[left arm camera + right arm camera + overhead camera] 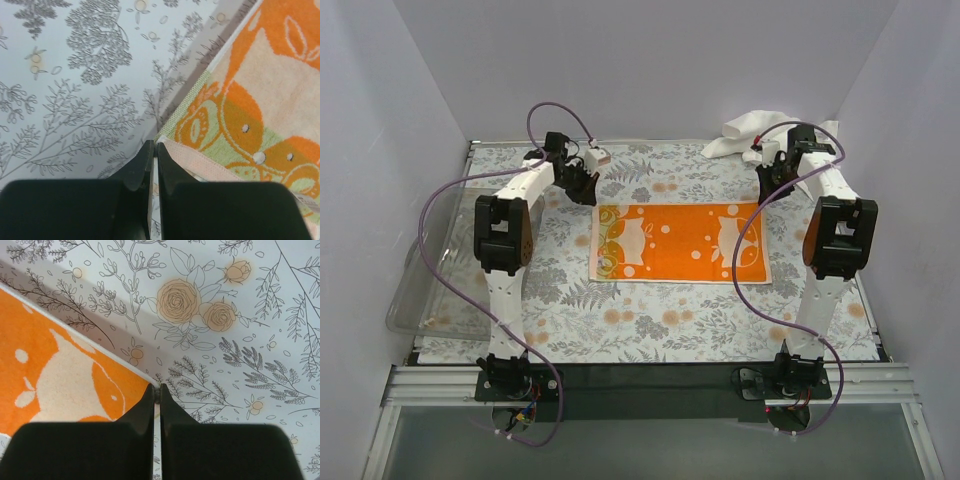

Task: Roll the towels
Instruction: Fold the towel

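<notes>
The small cloth printed orange and green [678,242] lies flat in the middle of the table. My left gripper [583,186] is at its far left corner, jaws shut on the corner's hem, seen in the left wrist view [154,143] with the cloth [260,100] spreading to the right. My right gripper [767,186] is at the far right corner, jaws shut on the white edge, seen in the right wrist view [156,386] with the cloth [55,370] to the left. The large plain white towel [760,133] lies crumpled at the back right.
A clear plastic bin [432,265] sits at the table's left edge. The fern-patterned covering [620,320] spans the table. White walls close in the back and both sides.
</notes>
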Available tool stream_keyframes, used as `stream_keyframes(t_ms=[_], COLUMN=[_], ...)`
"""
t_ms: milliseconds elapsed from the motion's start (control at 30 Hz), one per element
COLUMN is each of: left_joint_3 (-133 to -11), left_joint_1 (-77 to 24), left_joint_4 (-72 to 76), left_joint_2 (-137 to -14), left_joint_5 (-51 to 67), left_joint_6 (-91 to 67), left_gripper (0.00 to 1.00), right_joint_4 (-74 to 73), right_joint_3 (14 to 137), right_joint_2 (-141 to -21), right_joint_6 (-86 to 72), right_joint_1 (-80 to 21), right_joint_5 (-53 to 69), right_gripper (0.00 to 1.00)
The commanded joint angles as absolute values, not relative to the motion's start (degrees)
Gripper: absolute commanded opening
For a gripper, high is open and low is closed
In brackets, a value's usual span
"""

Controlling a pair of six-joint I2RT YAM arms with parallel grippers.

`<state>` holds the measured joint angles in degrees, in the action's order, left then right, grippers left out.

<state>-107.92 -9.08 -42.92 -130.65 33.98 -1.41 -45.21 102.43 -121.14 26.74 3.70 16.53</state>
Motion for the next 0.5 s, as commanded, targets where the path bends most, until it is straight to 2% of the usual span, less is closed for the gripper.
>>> stream_keyframes(t_ms=[0,300,467], left_joint_3=[-104.08,-85.53,-79.64], left_joint_1=[-8.88,-8.88,-8.96], left_joint_4=[-43.16,-44.91,-49.29], left_joint_2=[-122.09,-105.32,-100.73], left_joint_5=[35.42,36.91,39.28], left_joint_6=[3.42,17.39,22.67], left_gripper=[0.0,0.0,0.0], right_joint_4=[-45.97,-45.7,-45.7], right_joint_3=[101.87,87.2,81.57], right_joint_2=[-116.55,-104.42,-100.29], right_joint_6=[27.77,34.71,37.79], right_joint_1=[4.57,4.74,5.36], right_joint_5=[19.16,17.23,16.18], right_gripper=[0.01,0.01,0.01])
